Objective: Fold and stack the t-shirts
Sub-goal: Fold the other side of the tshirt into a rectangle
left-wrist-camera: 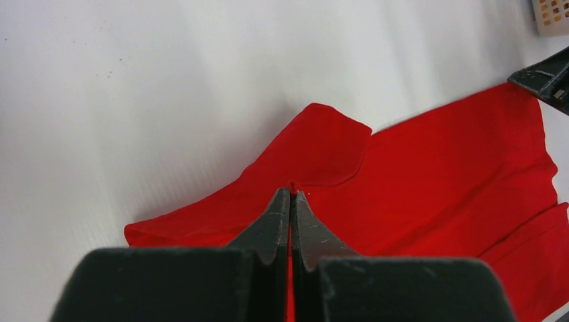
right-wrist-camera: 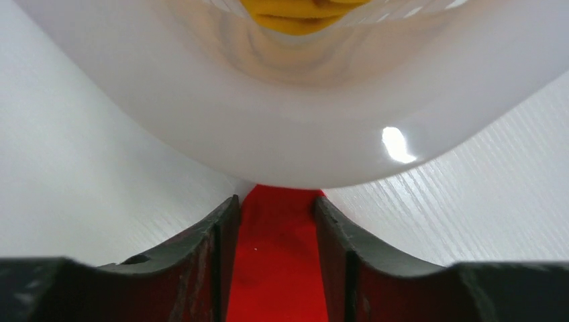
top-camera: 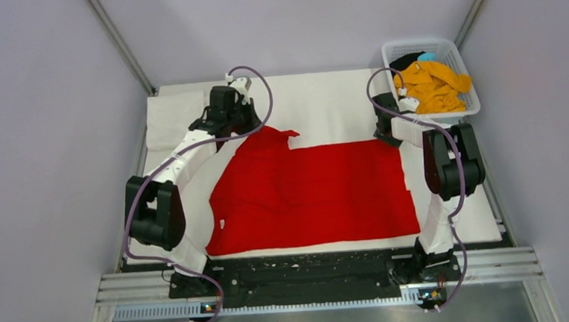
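Note:
A bright red t-shirt (top-camera: pixel 321 192) lies spread across the white table, with a sleeve flap turned over at its far left. My left gripper (top-camera: pixel 253 125) is shut on the red cloth there; a pinch of red shows at the fingertips (left-wrist-camera: pixel 292 191). My right gripper (top-camera: pixel 385 129) stands open over the shirt's far right corner. The red cloth (right-wrist-camera: pixel 275 268) shows between its fingers, apart from both. An orange-yellow t-shirt (top-camera: pixel 432 85) is heaped in the basket, with black cloth (top-camera: pixel 407 58) behind it.
The white lattice basket (top-camera: pixel 416 43) stands at the far right corner, and its wall (right-wrist-camera: pixel 302 121) is just beyond my right fingers. A flat white cloth patch (top-camera: pixel 170 112) lies at the far left of the table. Grey walls close in both sides.

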Controlling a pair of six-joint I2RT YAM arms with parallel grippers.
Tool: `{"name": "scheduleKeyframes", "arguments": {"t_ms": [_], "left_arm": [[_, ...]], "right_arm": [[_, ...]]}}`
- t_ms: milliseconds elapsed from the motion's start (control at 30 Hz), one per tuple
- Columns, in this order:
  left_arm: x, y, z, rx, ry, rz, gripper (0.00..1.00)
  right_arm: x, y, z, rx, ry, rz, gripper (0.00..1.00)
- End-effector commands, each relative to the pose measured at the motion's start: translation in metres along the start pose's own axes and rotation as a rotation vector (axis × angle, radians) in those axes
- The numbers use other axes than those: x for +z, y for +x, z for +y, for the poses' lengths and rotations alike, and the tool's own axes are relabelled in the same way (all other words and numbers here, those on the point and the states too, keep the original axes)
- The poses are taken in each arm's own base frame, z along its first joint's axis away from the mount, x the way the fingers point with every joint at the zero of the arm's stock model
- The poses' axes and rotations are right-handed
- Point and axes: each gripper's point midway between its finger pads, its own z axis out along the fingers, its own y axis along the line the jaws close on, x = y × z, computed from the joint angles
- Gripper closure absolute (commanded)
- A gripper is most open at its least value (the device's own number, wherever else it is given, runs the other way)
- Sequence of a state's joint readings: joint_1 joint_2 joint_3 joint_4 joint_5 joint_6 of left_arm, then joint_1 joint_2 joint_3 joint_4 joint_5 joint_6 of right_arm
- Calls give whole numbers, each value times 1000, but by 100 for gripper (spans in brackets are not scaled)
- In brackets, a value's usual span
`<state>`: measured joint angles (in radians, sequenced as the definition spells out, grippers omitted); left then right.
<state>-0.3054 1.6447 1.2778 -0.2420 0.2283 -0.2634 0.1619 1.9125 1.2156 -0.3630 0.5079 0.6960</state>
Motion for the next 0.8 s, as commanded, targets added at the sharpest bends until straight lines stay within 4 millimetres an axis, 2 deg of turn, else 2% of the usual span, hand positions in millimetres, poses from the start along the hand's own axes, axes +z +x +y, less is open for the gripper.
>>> {"name": "scheduleKeyframes", "arguments": {"t_ms": [0,100,200,300,467,567,767], "left_arm": [[-11,-14,-5,17,12,-51,100],[-11,-15,-6,19,13,-53,100],[-12,-18,-6,26,16,-59,100],[-12,-22,-8,38,22,-65,100],[-20,-25,-14,43,46,-72,100],[-28,-18,-17,37,57,-70,100],[-59,1,-16,16,39,-84,100]], "right_arm": [[-1,30,-14,-11,-2,89,61],[-1,26,-12,-4,-16,74,72],[-2,20,-9,-13,-25,53,90],[-5,9,-4,-41,-49,29,100],[-21,-10,5,-70,-113,-10,100],[-32,-11,7,-92,-163,-17,100],[-55,-4,6,-144,-236,-41,100]]}}
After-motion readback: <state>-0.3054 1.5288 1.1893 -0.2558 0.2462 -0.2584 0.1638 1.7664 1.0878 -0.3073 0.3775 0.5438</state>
